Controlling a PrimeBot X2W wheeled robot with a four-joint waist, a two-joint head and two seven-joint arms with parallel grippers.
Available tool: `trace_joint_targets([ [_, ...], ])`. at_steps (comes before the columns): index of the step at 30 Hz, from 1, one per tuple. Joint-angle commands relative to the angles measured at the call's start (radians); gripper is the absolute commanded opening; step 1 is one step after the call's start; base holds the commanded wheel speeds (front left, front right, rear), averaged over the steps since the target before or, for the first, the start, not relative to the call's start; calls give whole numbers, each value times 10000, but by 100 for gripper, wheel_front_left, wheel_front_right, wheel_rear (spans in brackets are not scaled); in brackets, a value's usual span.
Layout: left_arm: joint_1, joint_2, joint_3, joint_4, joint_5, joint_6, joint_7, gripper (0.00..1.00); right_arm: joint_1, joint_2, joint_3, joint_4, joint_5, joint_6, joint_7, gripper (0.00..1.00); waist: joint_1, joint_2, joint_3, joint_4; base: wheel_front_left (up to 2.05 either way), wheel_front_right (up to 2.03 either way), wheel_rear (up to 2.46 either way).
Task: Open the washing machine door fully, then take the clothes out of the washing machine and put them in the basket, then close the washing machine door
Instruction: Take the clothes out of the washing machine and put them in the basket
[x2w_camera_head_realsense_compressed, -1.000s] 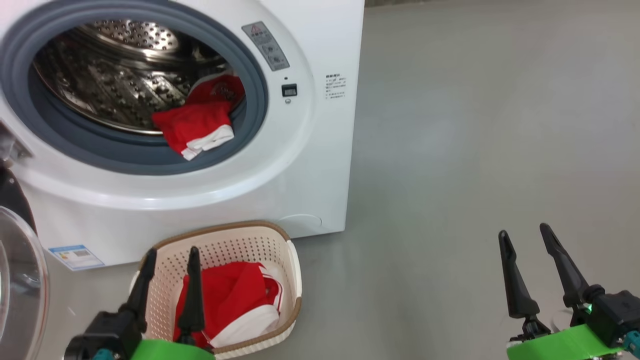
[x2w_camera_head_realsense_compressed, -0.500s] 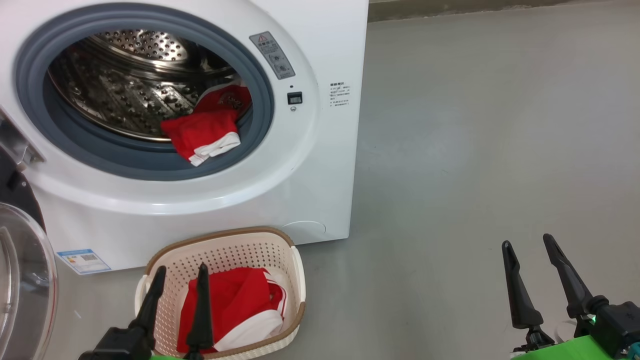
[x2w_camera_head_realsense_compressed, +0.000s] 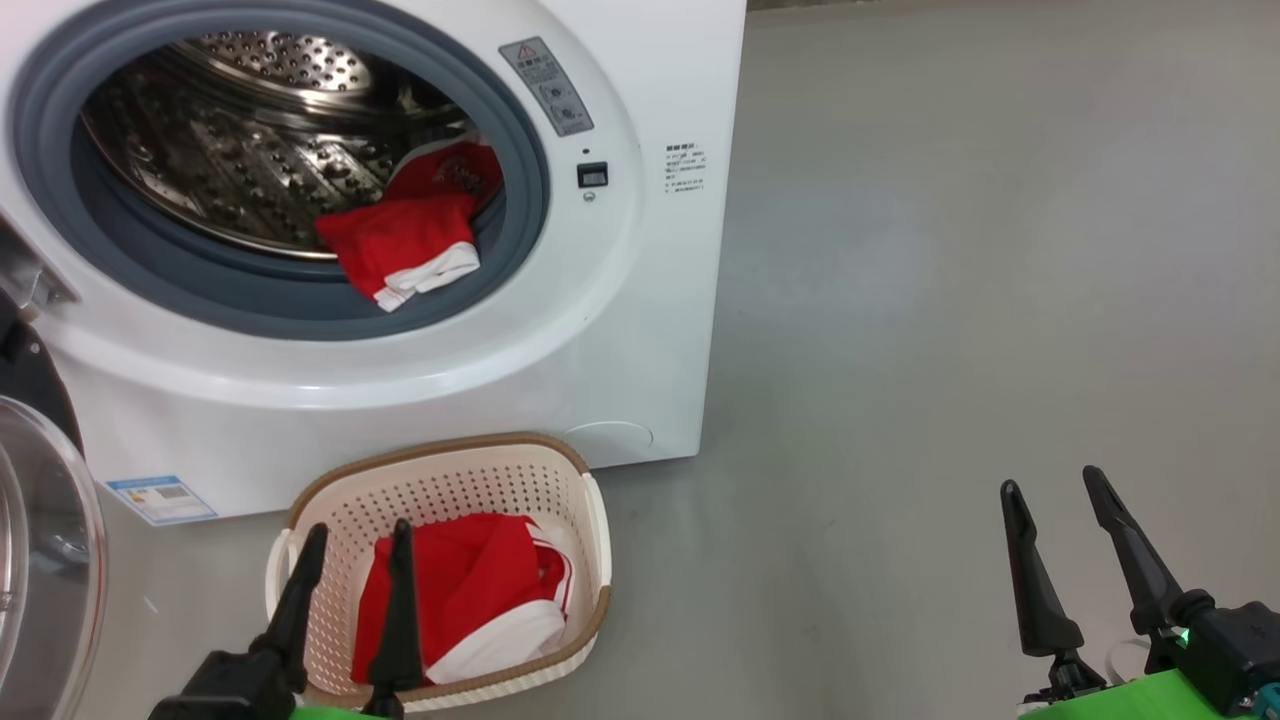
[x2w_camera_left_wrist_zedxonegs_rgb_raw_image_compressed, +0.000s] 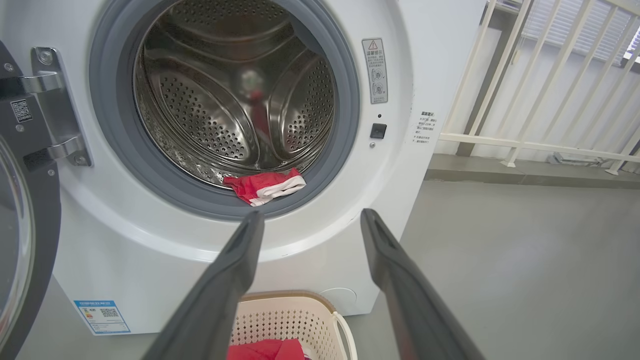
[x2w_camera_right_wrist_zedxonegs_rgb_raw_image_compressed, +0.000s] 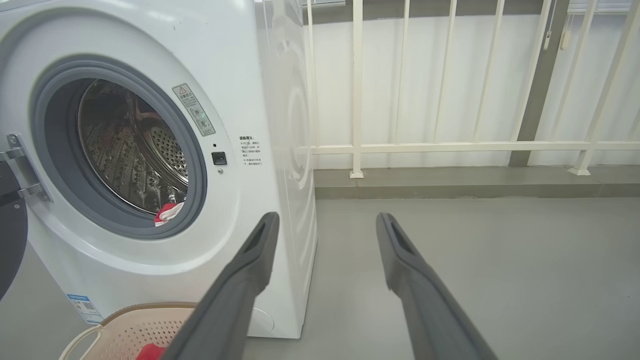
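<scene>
One red garment (x2w_camera_head_realsense_compressed: 400, 250) lay at the front lip of the drum (x2w_camera_head_realsense_compressed: 230, 150), hem drooping onto the grey rubber ring (x2w_camera_head_realsense_compressed: 250, 312) of the washing machine (x2w_camera_head_realsense_compressed: 640, 300). Another red garment (x2w_camera_head_realsense_compressed: 460, 590) sat in the basket (x2w_camera_head_realsense_compressed: 440, 455) just before it. The door (x2w_camera_head_realsense_compressed: 45, 560) stood swung open at left. The left gripper (x2w_camera_head_realsense_compressed: 360, 525), above the basket, and the right gripper (x2w_camera_head_realsense_compressed: 1050, 480), well aside, both gaped empty. A shallow pinch on the hem alone might let the cloth slip or snag the ring. Since a second earlier, only the camera's framing had shifted.

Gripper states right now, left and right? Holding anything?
Left gripper: open, empty, by the cream-white perforated plastic basket.
Right gripper: open, empty, over the grey floor.
</scene>
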Motion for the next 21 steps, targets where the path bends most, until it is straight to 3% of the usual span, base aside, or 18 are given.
trace_joint_targets([
  [1, -289, 70, 353, -243, -104, 110, -120, 100, -330, -144, 213, -272, 27, 62, -63, 100, 1, 0, 90, 1, 0, 0, 0],
  [21, -2283, 275, 601, 578, -411, 71, -100, 100, -1126, -144, 478, -278, 221, 62, -63, 100, 1, 0, 1804, -210, 0, 0, 0],
])
